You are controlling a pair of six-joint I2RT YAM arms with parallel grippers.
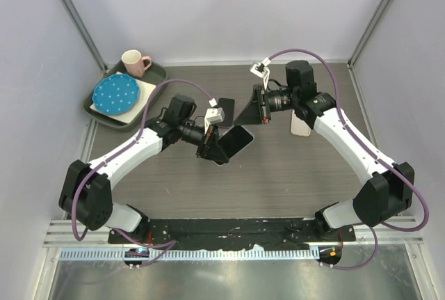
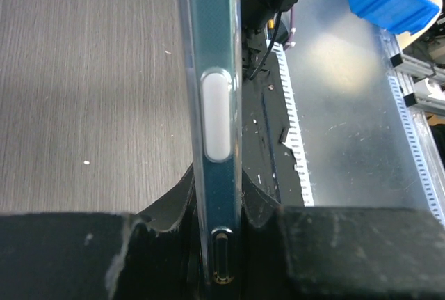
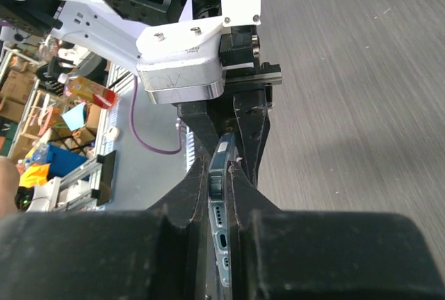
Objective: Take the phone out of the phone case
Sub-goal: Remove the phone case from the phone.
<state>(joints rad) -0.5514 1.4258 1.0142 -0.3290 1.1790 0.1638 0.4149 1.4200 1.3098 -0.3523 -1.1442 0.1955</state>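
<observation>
Clear plastic: the phone case (image 2: pixel 215 70) is transparent, and the dark teal phone (image 1: pixel 238 140) sits fully inside it, not yet taken out.
Place: we see the cased phone in the air above the grey surface (image 1: pixel 278 182), near the middle and between the two arms, not resting on anything.
Long axis: in the top view it runs from lower left to upper right, from one gripper toward the other. The slab is tilted, with one broad face turned partly upward.
Left gripper (image 1: pixel 208 145): clenched on the phone case at the lower-left end. In its wrist view the thin edge with the white side button stands between the pads.
Right gripper (image 3: pixel 221 206): also clamped, on the opposite end. In its wrist view the edge with the small holes lies between the fingers, which press the two broad faces.
Nearer arm: neither, because both ends are already taken and the grippers come in from the left and right, across the long axis.
Coming move, our judgement: a pull straight apart would only strain both grips. We think one gripper must hold while the other works a case corner across the axis.
Not clear: we cannot tell whether any pad touches the phone itself or only the case.
Further out: a tray (image 1: pixel 97 108) with a cup (image 1: pixel 133 62) stands at the far left, well apart.
</observation>
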